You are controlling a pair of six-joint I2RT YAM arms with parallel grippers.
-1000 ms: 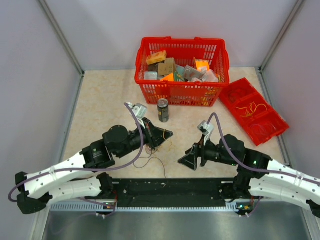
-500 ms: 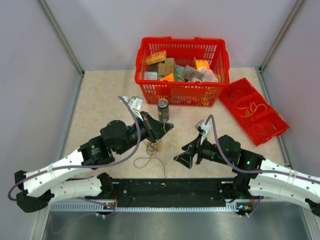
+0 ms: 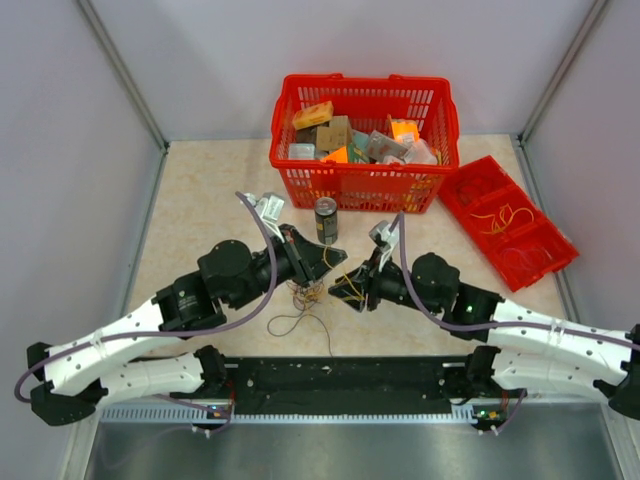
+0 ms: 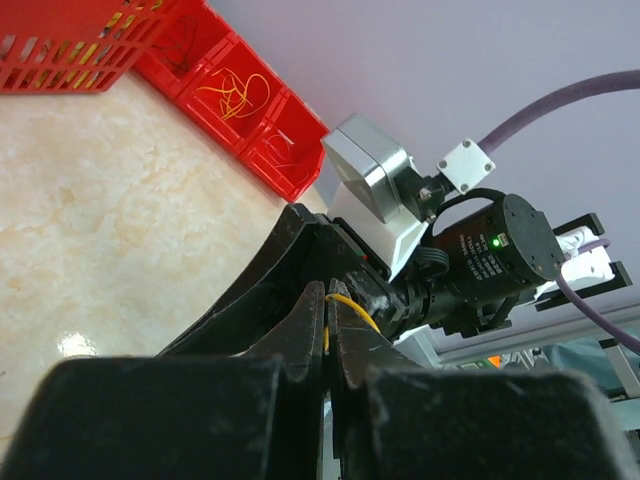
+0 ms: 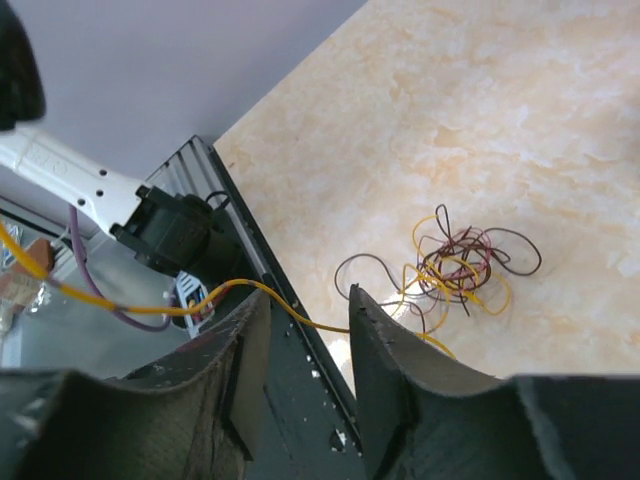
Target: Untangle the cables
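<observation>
The cables (image 3: 305, 292) lie as a small tangle of dark and yellow-orange wires (image 5: 463, 265) on the table between the two arms. My left gripper (image 3: 328, 258) hangs above the tangle, its jaws shut (image 4: 327, 290) on one yellow cable (image 4: 350, 303). That yellow cable (image 5: 300, 318) runs slack from the tangle across the gap of my right gripper (image 5: 308, 296), whose jaws stand open around it without pinching it. The right gripper (image 3: 342, 288) sits just right of the tangle, close to the left one.
A dark drink can (image 3: 326, 220) stands just behind the grippers. A red basket (image 3: 300, 170) full of packets is at the back. A red compartment tray (image 3: 470, 195) holding loose wires lies at the right. A black base rail (image 3: 340, 375) runs along the near edge.
The right arm has swung left toward the left gripper and the tangle, and its jaws have narrowed. The left gripper rose slightly, still holding the yellow cable.
</observation>
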